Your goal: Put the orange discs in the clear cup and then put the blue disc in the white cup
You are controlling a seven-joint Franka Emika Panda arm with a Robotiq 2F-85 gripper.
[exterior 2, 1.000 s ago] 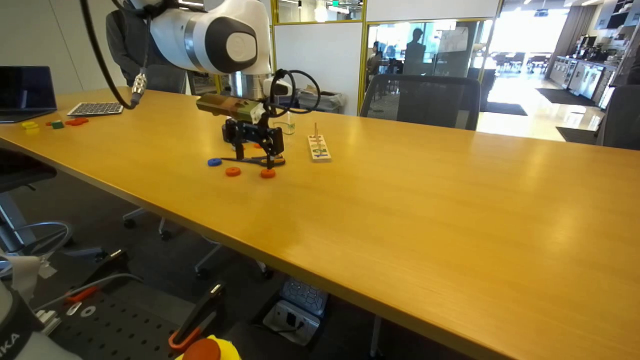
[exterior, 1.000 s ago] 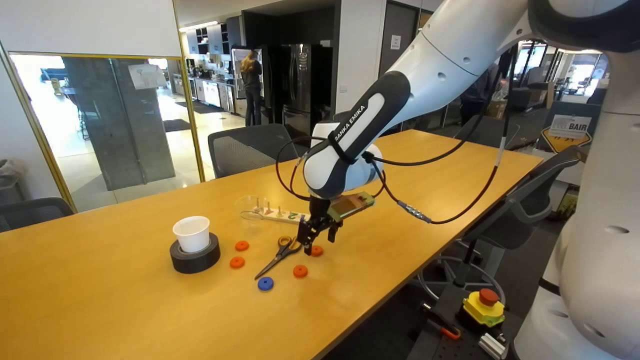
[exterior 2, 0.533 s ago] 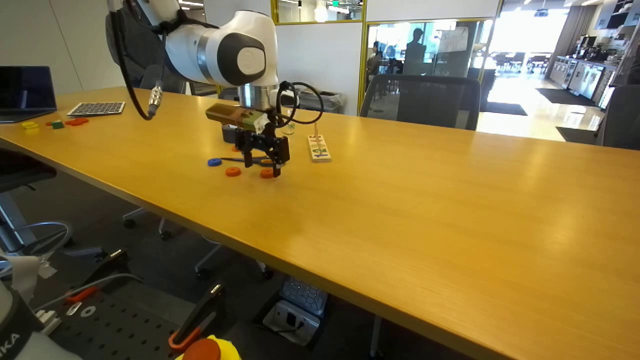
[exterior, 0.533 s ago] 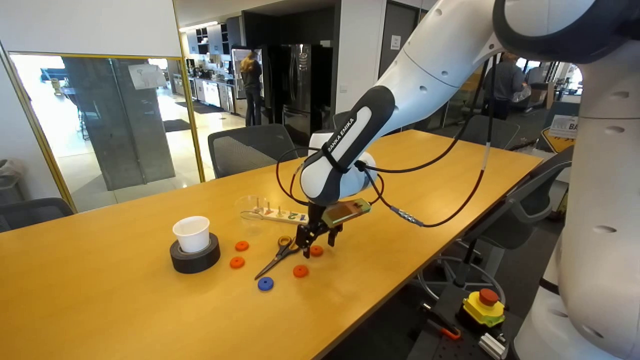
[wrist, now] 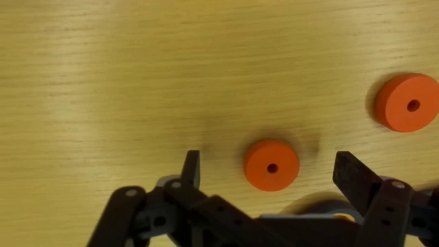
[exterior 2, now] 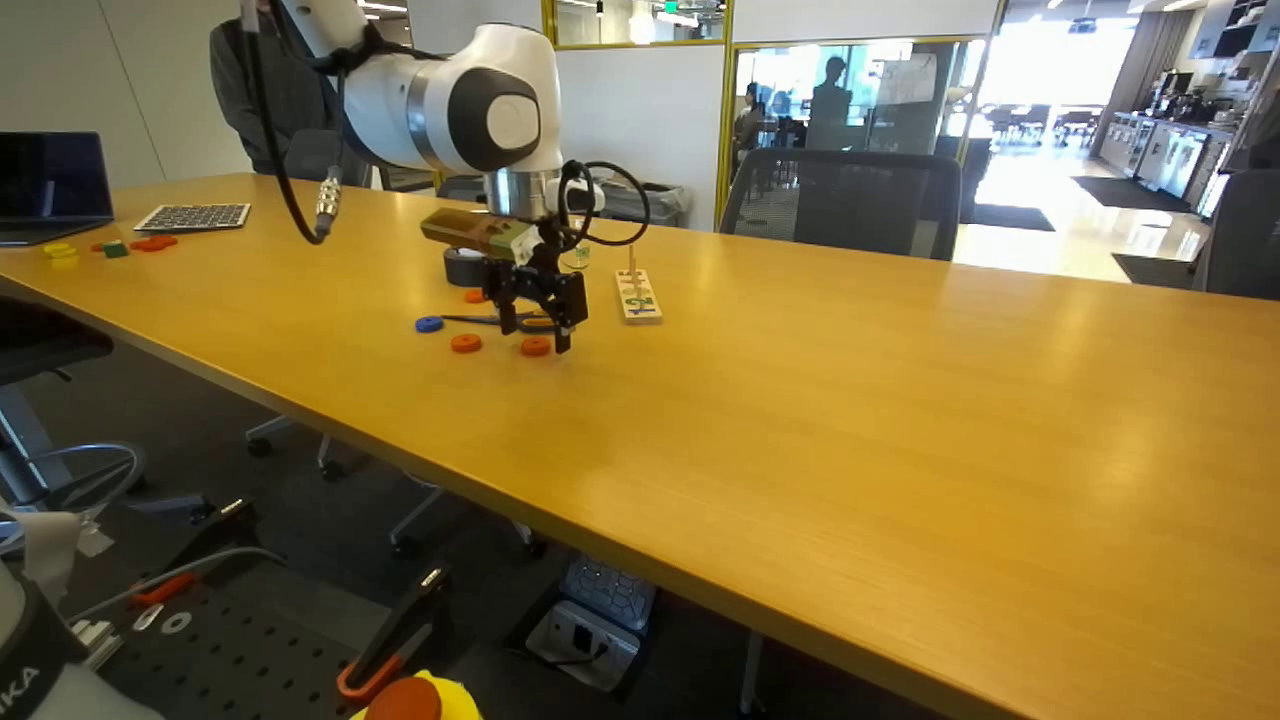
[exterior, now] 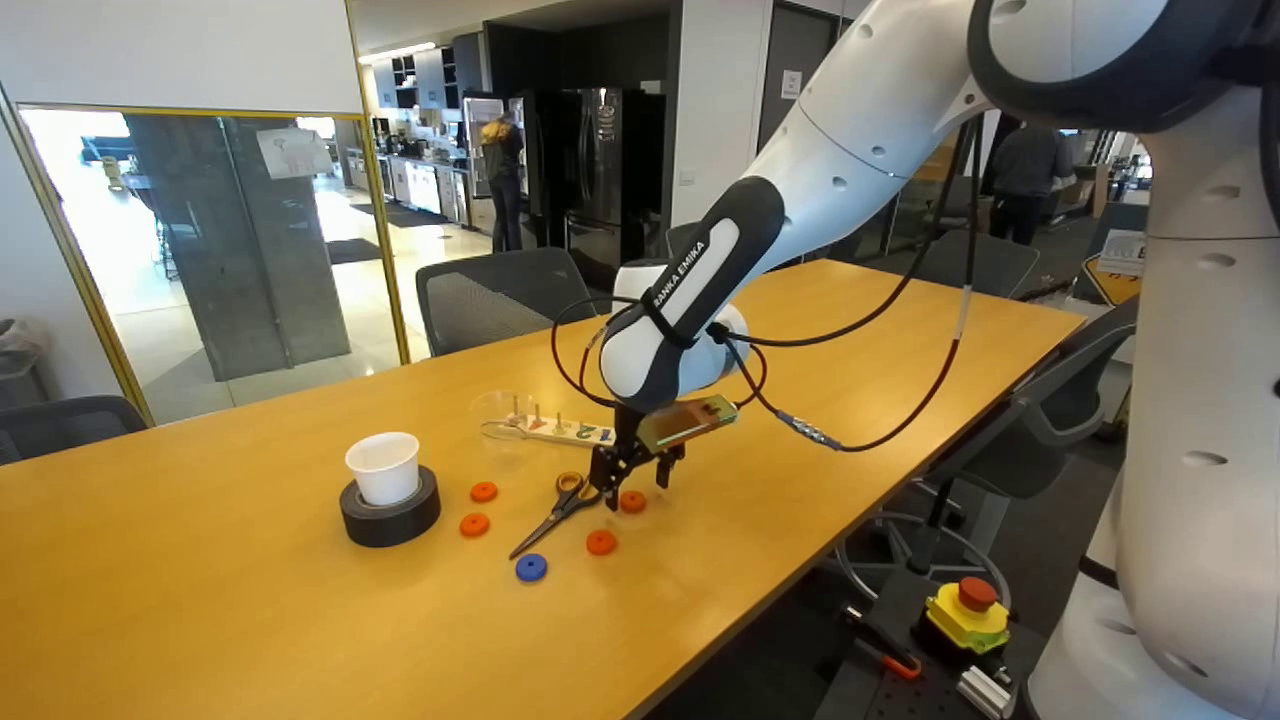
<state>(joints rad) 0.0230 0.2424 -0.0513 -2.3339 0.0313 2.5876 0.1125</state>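
While the end effector (wrist: 268, 153) hovers spread over an orange disc (wrist: 270, 160) near the scissors (exterior: 560, 512), picking that disc up seems the current step; next should come a descent, then closing.

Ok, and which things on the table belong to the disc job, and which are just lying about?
For the job:
four orange discs
blue disc
wooden pegboard
clear cup
white cup

Lying about:
scissors
black ring at the white cup's foot
laptop
flat patterned board
small coloured pieces near the laptop
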